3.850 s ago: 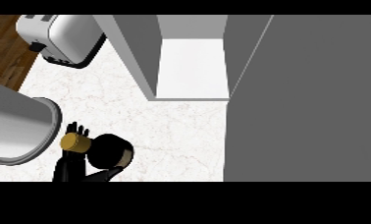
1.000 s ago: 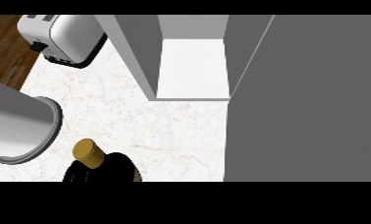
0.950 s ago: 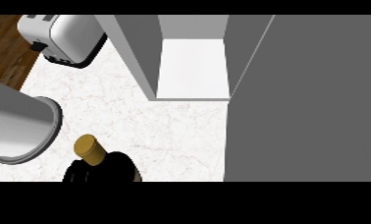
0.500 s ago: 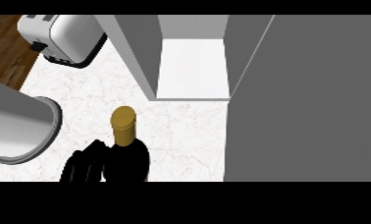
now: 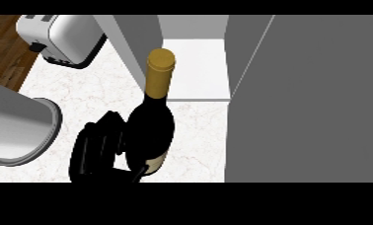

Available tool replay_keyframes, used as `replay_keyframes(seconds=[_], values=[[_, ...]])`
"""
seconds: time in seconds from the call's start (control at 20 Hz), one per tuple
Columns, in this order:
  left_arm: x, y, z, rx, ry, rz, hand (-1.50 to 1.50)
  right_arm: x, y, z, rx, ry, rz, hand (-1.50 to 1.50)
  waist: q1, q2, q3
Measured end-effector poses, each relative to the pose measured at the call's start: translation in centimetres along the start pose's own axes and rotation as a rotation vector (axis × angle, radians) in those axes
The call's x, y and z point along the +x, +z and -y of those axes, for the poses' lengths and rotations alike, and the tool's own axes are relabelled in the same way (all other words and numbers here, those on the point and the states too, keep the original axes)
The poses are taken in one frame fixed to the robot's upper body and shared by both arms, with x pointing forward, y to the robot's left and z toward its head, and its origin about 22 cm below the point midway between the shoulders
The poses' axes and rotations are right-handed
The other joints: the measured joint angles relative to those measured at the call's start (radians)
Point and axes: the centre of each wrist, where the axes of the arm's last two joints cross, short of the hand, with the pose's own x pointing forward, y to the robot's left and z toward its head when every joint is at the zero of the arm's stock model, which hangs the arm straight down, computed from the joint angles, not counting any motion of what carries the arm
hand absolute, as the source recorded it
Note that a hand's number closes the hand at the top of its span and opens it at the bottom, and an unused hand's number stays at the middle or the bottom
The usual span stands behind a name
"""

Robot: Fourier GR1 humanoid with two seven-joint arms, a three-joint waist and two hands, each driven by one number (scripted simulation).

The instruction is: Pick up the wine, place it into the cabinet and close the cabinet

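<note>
Head view looks steeply down on a white marbled surface (image 5: 87, 95). Low and left of centre, a black hand (image 5: 98, 152) comes in from the lower edge with its fingers (image 5: 109, 125) curled round the body of a dark wine bottle (image 5: 149, 130), and its thumb (image 5: 138, 172) wraps the bottle's lower end near a pale label edge. Which of the robot's hands this is cannot be told for sure from its place alone; it shows on the left half of the view, and no second hand is seen.

The wine bottle is held tilted, its gold-capped neck (image 5: 160, 71) pointing up the view toward the cabinet (image 5: 138, 36). The cap overlaps the grey left wall of the cabinet and the near edge of its white inner shelf (image 5: 197, 71). The bottle's body lies over the marbled surface in front of the cabinet, and whether the neck has crossed into the opening cannot be judged from this angle.

At the right, a broad grey cabinet door (image 5: 299, 100) stands open, filling that side of the view. A silver toaster (image 5: 62, 39) sits at the upper left, beside a strip of brown wooden floor (image 5: 15, 56). A grey rounded pot (image 5: 25, 130) shows at the left edge, near the hand but apart from it.
</note>
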Motion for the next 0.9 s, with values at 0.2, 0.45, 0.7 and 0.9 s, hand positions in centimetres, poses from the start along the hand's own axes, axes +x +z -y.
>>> replay_keyframes(seconds=[0.2, 0.45, 0.7, 0.9], values=[[0.2, -2.2, 1.8, -0.008, -0.012, 0.002, 1.5, 0.2, 0.1, 0.1, -0.004, 0.002, -0.002, -1.5, -0.001, 0.0, 0.0], [-0.1, -5.6, 4.0, -0.003, -0.051, 0.021, 1.5, 0.3, -0.2, -0.3, 0.008, 0.008, -0.008, -1.5, -0.003, 0.0, 0.0], [-0.8, -8.0, 5.5, -0.002, -0.122, 0.023, 1.5, 0.0, -0.1, -0.7, 0.004, 0.006, -0.007, -1.5, -0.004, 0.001, 0.0], [-2.2, -8.6, 7.2, -0.009, -0.179, 0.007, 1.5, -0.4, -0.1, -1.1, 0.001, 0.014, 0.0, -1.5, -0.006, 0.001, 0.0]])
